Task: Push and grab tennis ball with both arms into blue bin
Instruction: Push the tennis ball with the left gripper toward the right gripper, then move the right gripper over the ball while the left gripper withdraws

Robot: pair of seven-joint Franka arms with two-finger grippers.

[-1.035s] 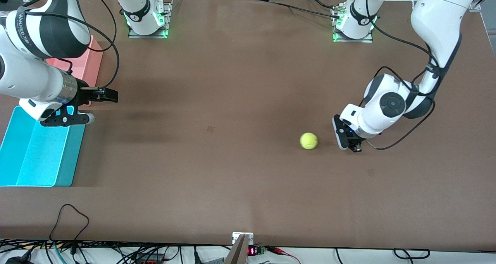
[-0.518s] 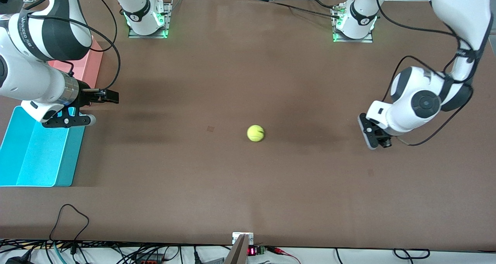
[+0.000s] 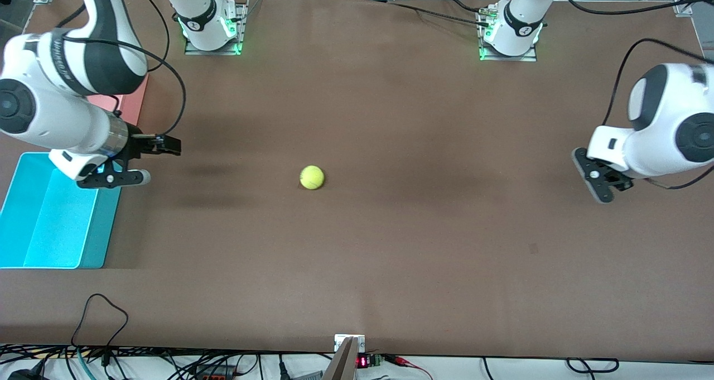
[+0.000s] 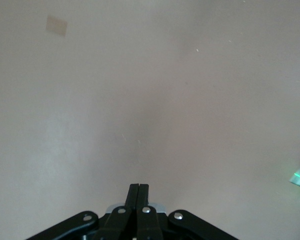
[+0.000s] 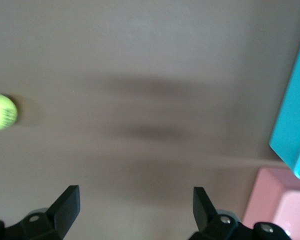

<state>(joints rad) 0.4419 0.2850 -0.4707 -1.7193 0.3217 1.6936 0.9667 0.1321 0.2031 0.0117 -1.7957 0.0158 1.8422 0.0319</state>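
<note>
The right gripper (image 5: 135,205) is held wide open, fingers (image 5: 66,202) spread apart, hanging high above the table (image 3: 390,257) beside the blue bin (image 3: 33,224) at the right arm's end. The pink bin (image 5: 277,200) is seen just next to the blue one. The tennis ball (image 3: 312,177) is found out on the bare table, well apart from both grippers and the bin. The left gripper (image 4: 138,192) is pressed fully closed on nothing, over the left arm's end.
</note>
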